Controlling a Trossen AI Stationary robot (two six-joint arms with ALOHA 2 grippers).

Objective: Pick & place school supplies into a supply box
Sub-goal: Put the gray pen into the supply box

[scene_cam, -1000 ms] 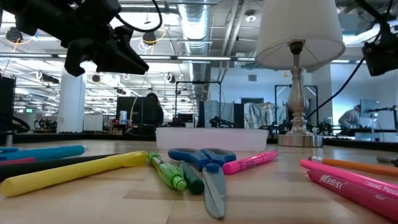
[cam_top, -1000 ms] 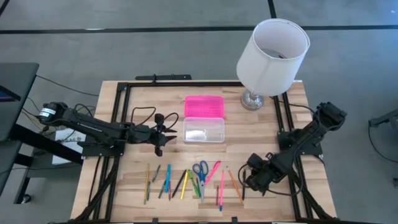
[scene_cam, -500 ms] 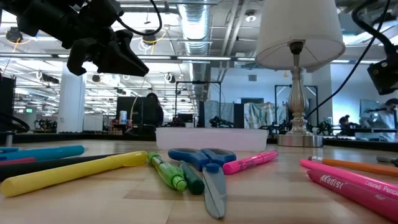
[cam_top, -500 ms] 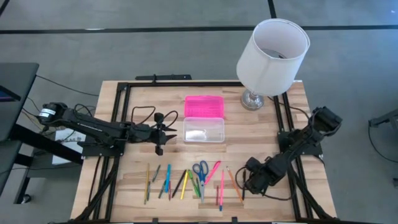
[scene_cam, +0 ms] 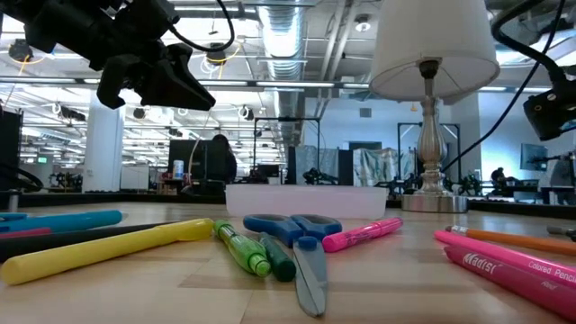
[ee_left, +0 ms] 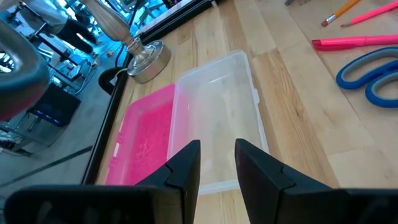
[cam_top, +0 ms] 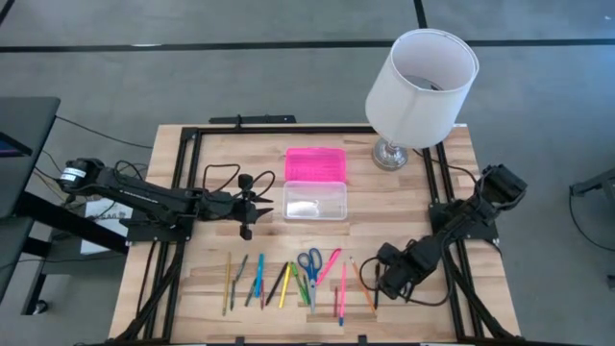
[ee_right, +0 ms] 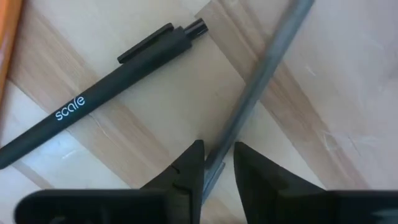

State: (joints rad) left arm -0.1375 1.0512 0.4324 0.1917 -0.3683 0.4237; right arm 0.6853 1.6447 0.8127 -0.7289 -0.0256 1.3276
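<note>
The school supplies (cam_top: 288, 282), pens, pencils and blue-handled scissors (scene_cam: 297, 232), lie in a row near the table's front edge. The supply box's clear base (cam_top: 315, 202) lies mid-table, its pink lid (cam_top: 315, 163) flat behind it. My left gripper (ee_left: 217, 168) hovers left of the base, above the table, a narrow gap between its fingers and nothing in it. My right gripper (cam_top: 379, 283) points down at the row's right end, open around a thin grey pen (ee_right: 264, 68). A black pen (ee_right: 93, 102) lies just beside it. My right gripper has the grey pen's end (ee_right: 219, 152) between its two fingers, which come from above and lie across it. The rest of the pen runs out slantwise over the wood. Whether it is lifted off the table, I cannot tell.
A lamp with a white shade (cam_top: 423, 82) stands at the table's far right corner. An orange pencil (cam_top: 362, 284) and pink pens (scene_cam: 504, 265) lie close to the right gripper. Black frame rails (cam_top: 183, 192) run along the table's left and right sides.
My right gripper has sunk toward the table and shifted a little toward the table's left, over the right end of the row.
</note>
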